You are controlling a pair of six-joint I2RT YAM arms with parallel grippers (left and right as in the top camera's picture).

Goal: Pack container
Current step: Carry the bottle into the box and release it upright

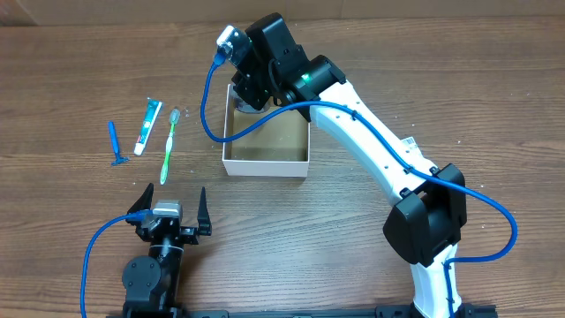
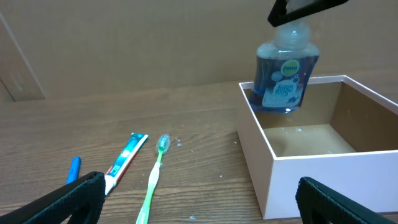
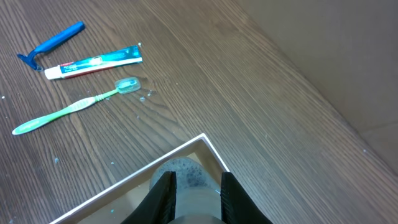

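The container (image 1: pixel 265 163) is a square white-walled box with a brown floor at mid-table; it also shows in the left wrist view (image 2: pixel 323 163) and the right wrist view (image 3: pixel 118 180). My right gripper (image 3: pixel 194 193) is shut on the top of a clear soap bottle with blue liquid (image 2: pixel 285 78), holding it upright in the box's far left corner. A green toothbrush (image 1: pixel 169 143), a toothpaste tube (image 1: pixel 147 125) and a blue razor (image 1: pixel 115 143) lie on the table left of the box. My left gripper (image 1: pixel 170 212) is open and empty near the front edge.
The right arm (image 1: pixel 380 150) reaches over the box from the front right. A blue cable (image 1: pixel 212 97) hangs left of the box's far corner. The table is brown wood.
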